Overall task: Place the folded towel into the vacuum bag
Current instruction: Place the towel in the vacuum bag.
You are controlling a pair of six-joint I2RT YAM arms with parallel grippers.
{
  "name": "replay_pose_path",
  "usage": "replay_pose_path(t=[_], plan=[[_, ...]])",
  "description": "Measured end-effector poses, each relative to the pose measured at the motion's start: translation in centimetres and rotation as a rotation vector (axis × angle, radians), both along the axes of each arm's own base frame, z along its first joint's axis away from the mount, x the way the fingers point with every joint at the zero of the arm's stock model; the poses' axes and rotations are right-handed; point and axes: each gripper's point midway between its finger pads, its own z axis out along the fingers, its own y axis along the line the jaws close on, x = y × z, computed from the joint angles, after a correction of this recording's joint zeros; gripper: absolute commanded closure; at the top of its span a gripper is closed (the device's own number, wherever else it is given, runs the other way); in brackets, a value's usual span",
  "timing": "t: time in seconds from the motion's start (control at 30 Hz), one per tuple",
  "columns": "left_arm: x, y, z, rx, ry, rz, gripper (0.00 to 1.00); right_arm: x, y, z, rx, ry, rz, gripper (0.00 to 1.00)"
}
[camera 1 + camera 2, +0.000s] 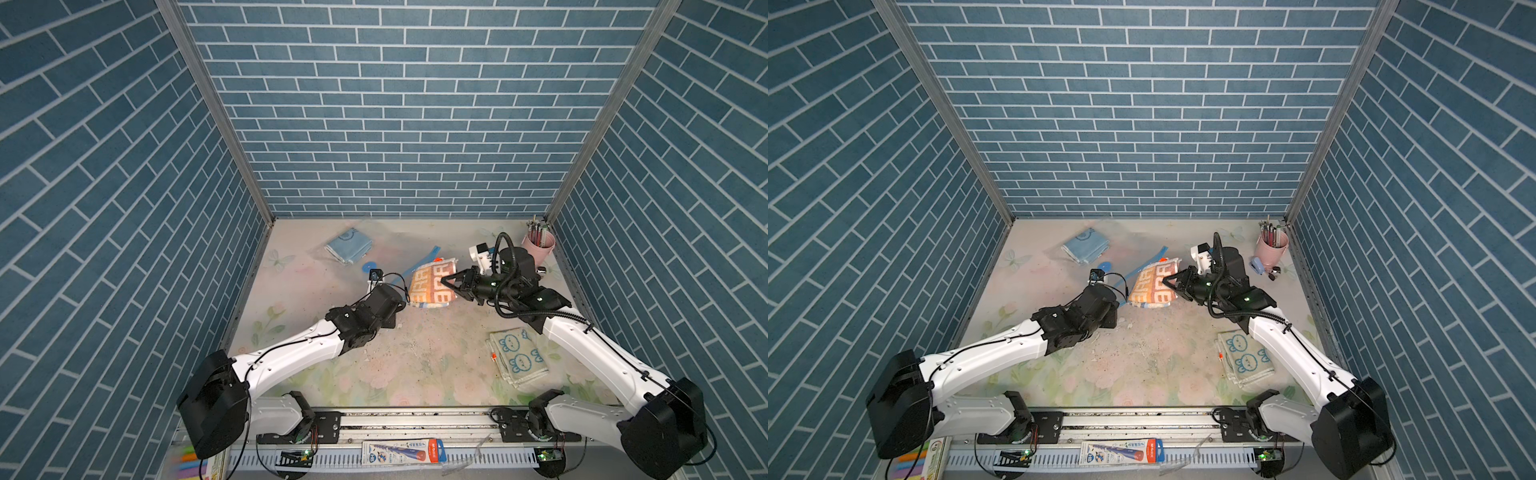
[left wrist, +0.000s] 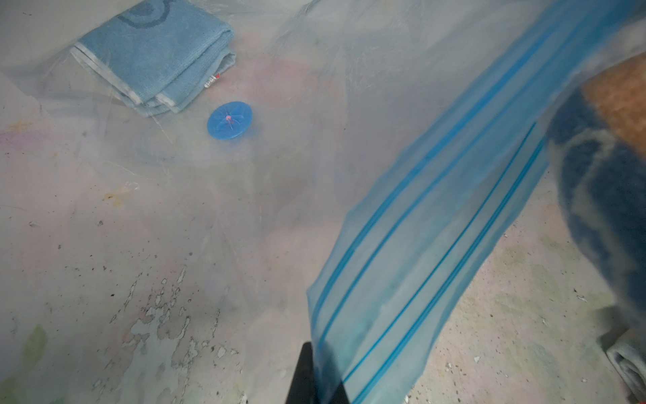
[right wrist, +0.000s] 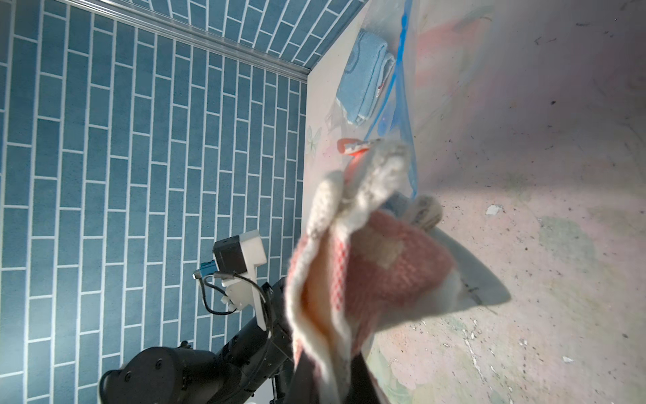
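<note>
Folded towel (image 1: 430, 286), the orange patterned one, is mid-table, pinched tight in the right gripper (image 1: 446, 283) right beside the vacuum bag (image 2: 314, 87) and its blue zip strip (image 2: 437, 217). Meanwhile the left gripper (image 2: 320, 379) is clamped on that strip. A blue towel (image 1: 348, 246) sits under the clear plastic near the valve (image 2: 229, 120).

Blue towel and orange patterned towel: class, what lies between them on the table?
In a top view, a round blue valve and a blue zip strip lie between the blue towel and the orange towel.
</note>
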Motion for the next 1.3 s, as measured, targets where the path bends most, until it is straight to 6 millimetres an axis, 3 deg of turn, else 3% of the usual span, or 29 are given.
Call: replay_pose_path(t=[0.2, 0.6, 0.93, 1.3], plan=[[0.2, -0.6, 0.0, -0.007, 0.006, -0.008, 1.0, 0.4, 0.1, -0.6, -0.03, -0.015, -0.022, 1.0], [0.6, -1.7, 0.3, -0.021, 0.017, -0.024, 1.0, 2.0, 3.2, -3.3, -0.067, -0.024, -0.025, 1.0], [1.2, -3.0, 0.6, -0.041, 0.021, -0.04, 1.0, 3.2, 3.8, -2.1, -0.075, -0.064, -0.069, 1.0], [1.4, -3.4, 0.8, -0.053, 0.021, -0.047, 1.0, 3.6, 3.5, -4.3, -0.129, -0.031, -0.133, 1.0]])
